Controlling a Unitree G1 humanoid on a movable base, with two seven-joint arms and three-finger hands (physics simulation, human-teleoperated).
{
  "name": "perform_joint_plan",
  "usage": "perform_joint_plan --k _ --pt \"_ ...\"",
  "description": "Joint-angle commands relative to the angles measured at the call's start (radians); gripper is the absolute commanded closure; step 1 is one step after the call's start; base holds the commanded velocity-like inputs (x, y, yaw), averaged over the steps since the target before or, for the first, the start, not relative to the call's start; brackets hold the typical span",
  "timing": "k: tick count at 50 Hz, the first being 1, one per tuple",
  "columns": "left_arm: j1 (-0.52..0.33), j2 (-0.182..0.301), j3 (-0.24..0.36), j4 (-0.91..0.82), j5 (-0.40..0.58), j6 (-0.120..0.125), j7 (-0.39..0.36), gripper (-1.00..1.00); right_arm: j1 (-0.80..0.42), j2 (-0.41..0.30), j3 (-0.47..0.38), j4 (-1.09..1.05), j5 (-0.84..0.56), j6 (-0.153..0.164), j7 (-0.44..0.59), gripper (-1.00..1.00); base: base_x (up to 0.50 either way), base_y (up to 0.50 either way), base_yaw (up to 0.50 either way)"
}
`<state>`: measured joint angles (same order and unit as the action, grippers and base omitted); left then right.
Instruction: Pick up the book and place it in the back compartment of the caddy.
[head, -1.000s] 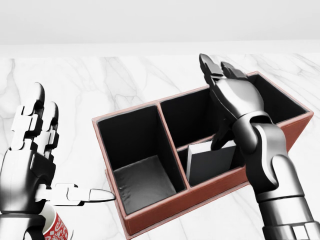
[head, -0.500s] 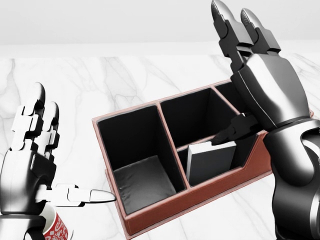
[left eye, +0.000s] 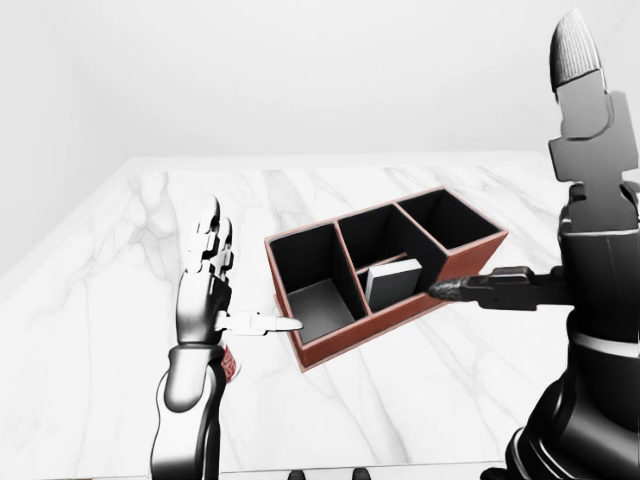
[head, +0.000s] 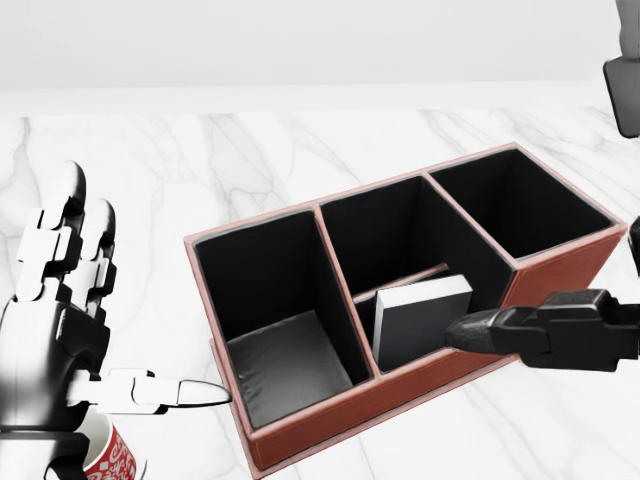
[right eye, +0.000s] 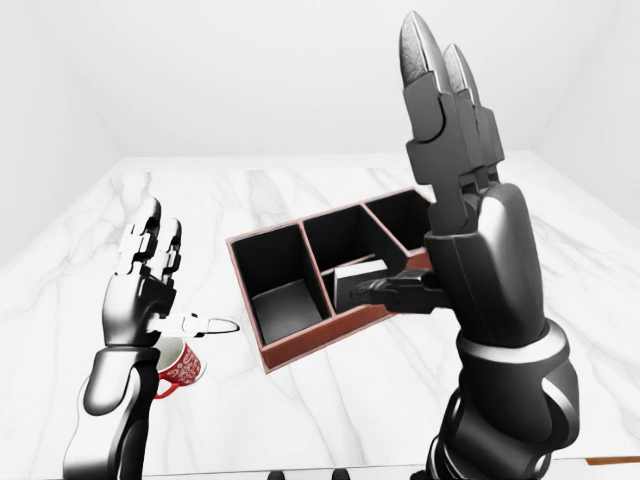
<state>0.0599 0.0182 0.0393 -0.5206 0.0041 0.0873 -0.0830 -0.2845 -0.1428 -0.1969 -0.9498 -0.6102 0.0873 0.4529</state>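
The right hand (right eye: 455, 215) is raised with fingers straight and spread, grasping nothing, thumb jutting toward the caddy (head: 330, 420). The left hand (head: 60, 320) is likewise splayed and empty, above a red-patterned mug (right eye: 178, 365). The grey book (head: 420, 318) stands tilted in the caddy's middle compartment on the marble table (head: 150, 170).

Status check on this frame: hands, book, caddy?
Both hands open, right hand raised, left hand beside caddy. Book upright in small middle compartment. Red mug under left hand.
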Motion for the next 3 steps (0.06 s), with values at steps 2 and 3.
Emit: perform_joint_plan --k 2,3 --pt "0.000 0.000 0.001 -0.025 -0.005 0.000 0.000 -1.00 0.043 0.108 -0.111 -0.097 0.110 0.000 0.025 -1.00 0.00 0.00 0.00" --pt "-0.001 0.000 0.002 -0.031 -0.007 0.000 -0.001 -1.00 0.054 0.120 -0.116 -0.097 0.117 0.000 0.032 -1.00 0.00 0.00 0.00"
